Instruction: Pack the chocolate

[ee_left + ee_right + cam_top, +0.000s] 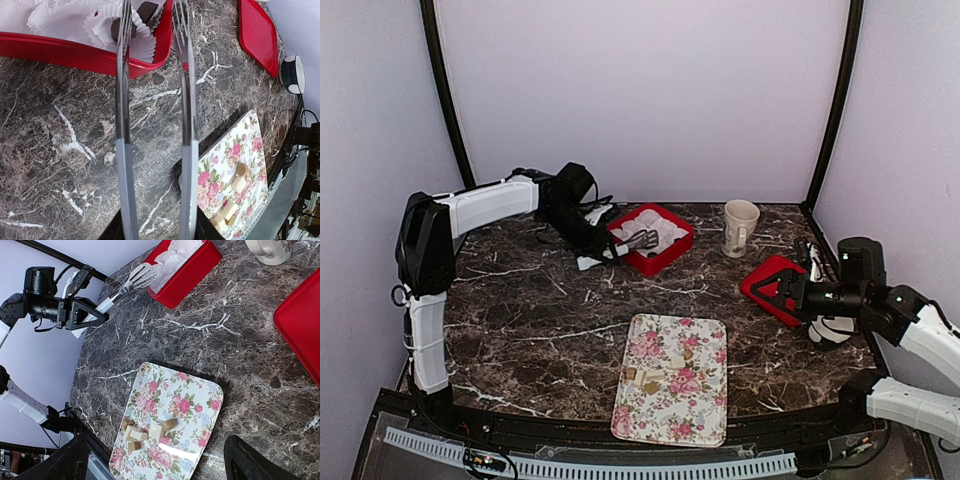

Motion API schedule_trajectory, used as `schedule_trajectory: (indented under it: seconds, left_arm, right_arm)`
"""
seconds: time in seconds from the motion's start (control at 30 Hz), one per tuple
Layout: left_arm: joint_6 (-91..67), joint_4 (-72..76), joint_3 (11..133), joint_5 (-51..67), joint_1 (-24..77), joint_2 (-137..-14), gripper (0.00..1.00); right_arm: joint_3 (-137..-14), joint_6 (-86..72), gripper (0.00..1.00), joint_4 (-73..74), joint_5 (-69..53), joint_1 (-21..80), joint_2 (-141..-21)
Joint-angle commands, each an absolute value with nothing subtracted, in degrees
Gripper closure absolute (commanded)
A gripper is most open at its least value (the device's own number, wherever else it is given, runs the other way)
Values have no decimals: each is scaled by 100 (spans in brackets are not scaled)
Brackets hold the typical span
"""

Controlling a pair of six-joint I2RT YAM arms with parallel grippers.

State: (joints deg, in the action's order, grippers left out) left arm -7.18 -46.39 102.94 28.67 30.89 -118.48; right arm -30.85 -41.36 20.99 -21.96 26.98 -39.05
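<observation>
At the upper left of the top view, the left gripper (pixel 603 243) is clamped on a pair of serrated metal tongs (pixel 640 240). Their tips stand parted with nothing between them, over the red plastic box (pixel 660 265) at upper centre. The box is lined with white crinkled paper cups (pixel 655 228). In the left wrist view, one dark brown chocolate piece (pixel 146 11) sits in a cup just beside the tips. At lower centre, the floral rectangular tray (pixel 700 420) carries the tan squarish chocolate pieces (pixel 648 378), clustered toward its left side. Further right stand a cream ceramic mug (pixel 740 227) and a flat red lid (pixel 765 280). The right gripper (pixel 785 292) is spread wide and empty at the lid's right edge. The step in hand looks like a drop-off into a cup. Next, the tongs would need to travel to the tray, straddle one tan piece and close gently.
</observation>
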Motion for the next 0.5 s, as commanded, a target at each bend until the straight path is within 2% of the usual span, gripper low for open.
schedule_trajectory:
  seconds: [0.0, 0.2, 0.47]
  left_arm:
    - [-661, -4702, 10415, 2878, 3087, -11250, 64]
    - [-676, -4582, 9835, 2729, 3098, -10415, 64]
    - [-446, -4465, 8350, 2376, 3475, -9086, 64]
  right_arm:
    - [-3165, -4246, 5, 1814, -2072, 2654, -3937]
    - [-3252, -4471, 5, 1197, -1797, 2641, -4170]
    - [-3458, -4847, 5, -165, -1274, 2538, -4781]
